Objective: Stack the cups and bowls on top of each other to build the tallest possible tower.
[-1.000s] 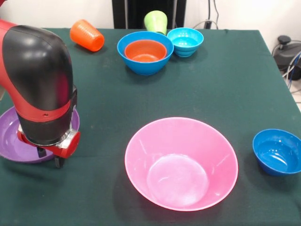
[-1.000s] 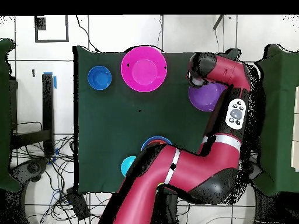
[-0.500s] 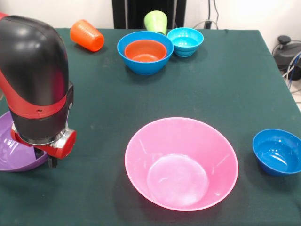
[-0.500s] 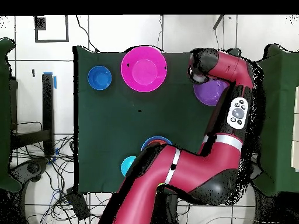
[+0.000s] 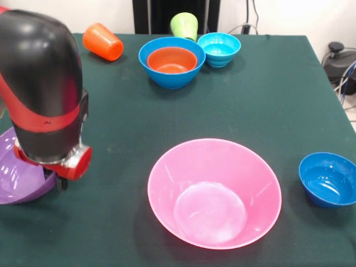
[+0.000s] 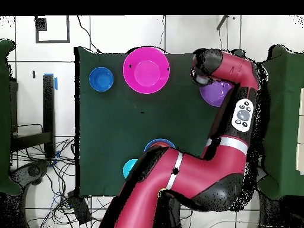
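**Purple bowl tipped up at the table's edge**

Over the last second the purple bowl went from lying flat on the cloth to standing tilted, its rim raised on the side under my wrist. My gripper sat right at that rim, with the fingers on either side of it, but I could not tell whether they were clamped on the bowl or only pressing against it. The overhead view showed the bowl half tucked beneath my arm and no more. I judged this to be the start of a lift; if so, the purple bowl was the first piece on its way toward a stack.

Nothing resembling a tower stood yet. The pink bowl lay empty near the front of the table, and the dark blue bowl sat empty, well apart from it. The medium blue bowl held the small orange bowl nested inside. The cyan bowl beside it was empty. The lime green cup stood behind those two; the orange cup lay on its side.
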